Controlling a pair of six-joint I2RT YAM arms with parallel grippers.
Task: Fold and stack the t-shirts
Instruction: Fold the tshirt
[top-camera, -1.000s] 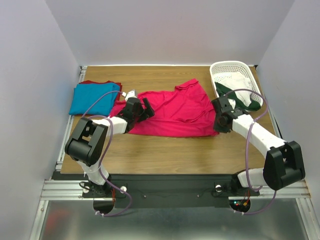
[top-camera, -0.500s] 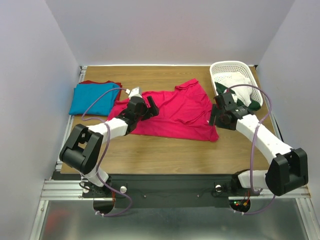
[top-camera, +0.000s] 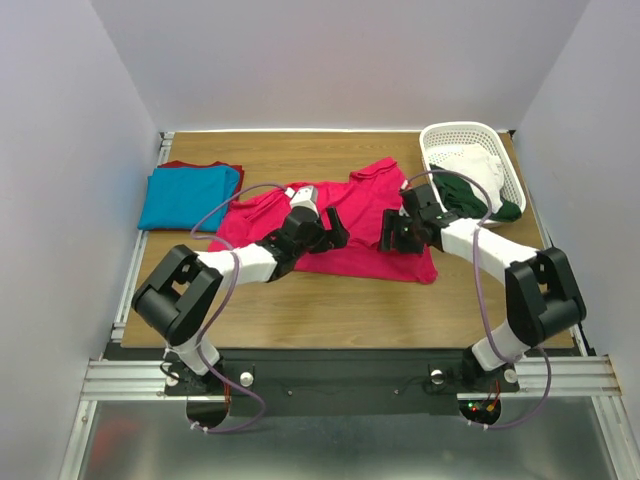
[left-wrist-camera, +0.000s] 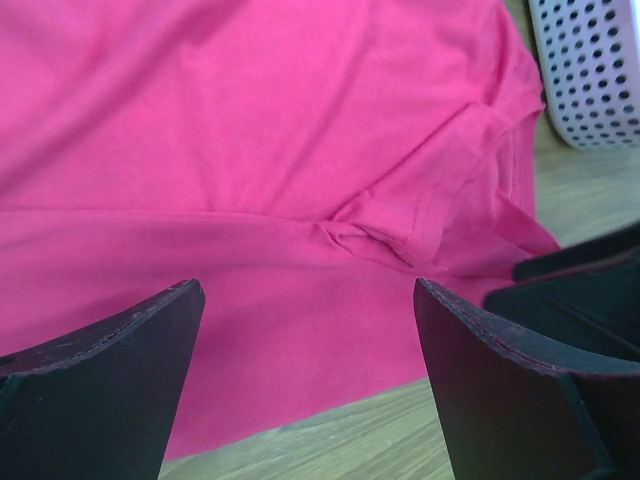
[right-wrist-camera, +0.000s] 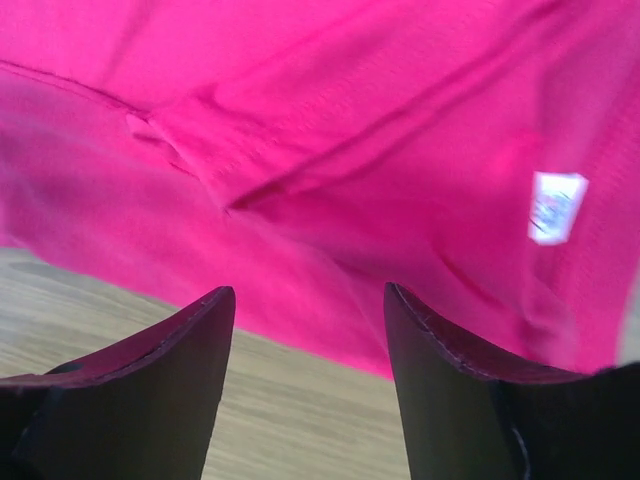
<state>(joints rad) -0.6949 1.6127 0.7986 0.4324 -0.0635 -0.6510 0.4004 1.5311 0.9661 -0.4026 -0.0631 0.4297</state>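
Grippers have both swung inward from the pink shirt's (top-camera: 365, 205) side edges since a second ago and now hang over its near half, close together. Left gripper (top-camera: 333, 230) stands wide open with nothing between its fingers. Right gripper (top-camera: 392, 238), earlier at the right hem, is open too and empty. Pink shirt lies spread mid-table (top-camera: 300, 300), near hem on bare wood. Left wrist view shows a small pucker (left-wrist-camera: 370, 235) in the fabric; right wrist view alone shows the white label (right-wrist-camera: 555, 207). Farther back, in the top view only: blue shirt (top-camera: 185, 195) folded on a dark red shirt (top-camera: 205, 164) far left, basket (top-camera: 465, 130) of clothes (top-camera: 478, 170) far right.
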